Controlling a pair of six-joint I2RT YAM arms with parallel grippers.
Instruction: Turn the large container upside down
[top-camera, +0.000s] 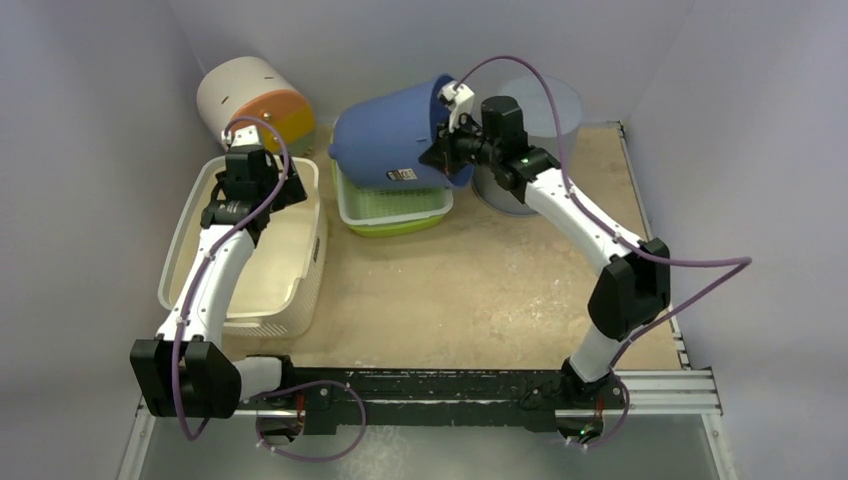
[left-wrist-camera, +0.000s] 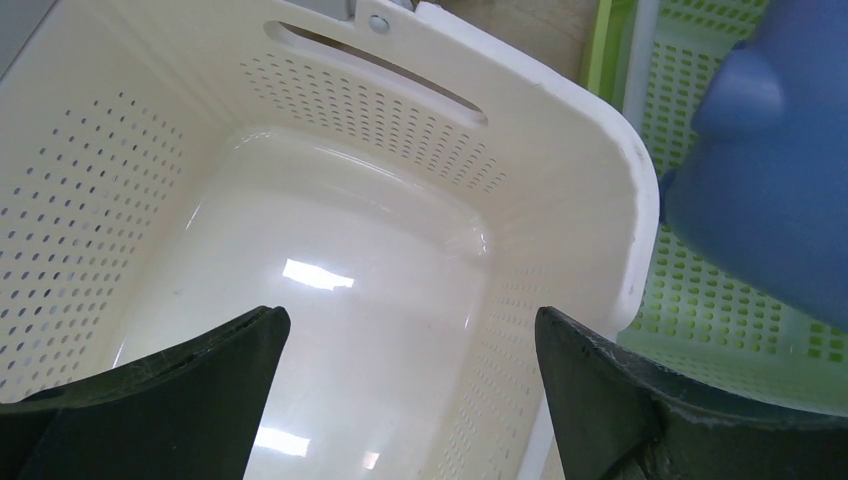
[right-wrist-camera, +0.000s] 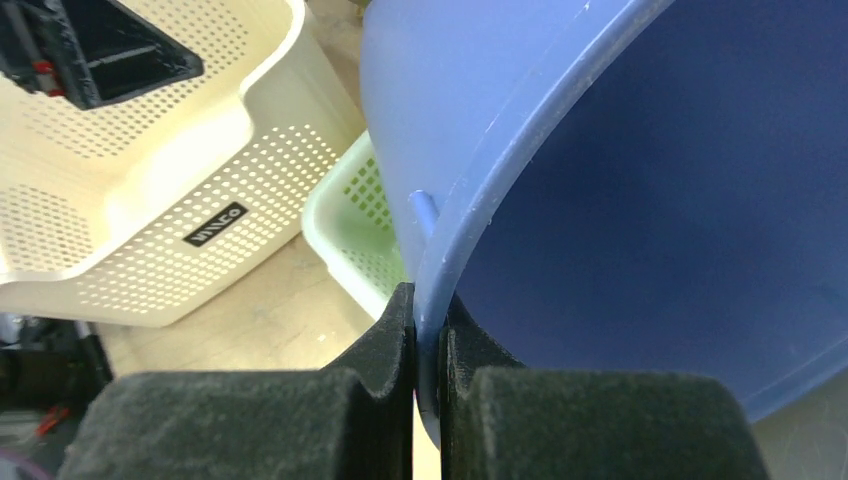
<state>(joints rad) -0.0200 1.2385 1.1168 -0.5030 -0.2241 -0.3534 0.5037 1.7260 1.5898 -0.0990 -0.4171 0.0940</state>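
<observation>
Large container (top-camera: 385, 135): solid blue, white label with dark print.
Small basket (top-camera: 395, 222), beneath the container: light green, dot-perforated.
Large basket (top-camera: 308, 270), left of the container: cream, dot-perforated walls, plain glossy floor, black logo.
Drum (top-camera: 250, 95), behind-left of the container: off-white, orange face.
Desk (top-camera: 480, 290): speckled tan.
Fingers (right-wrist-camera: 250, 420): matte black.
</observation>
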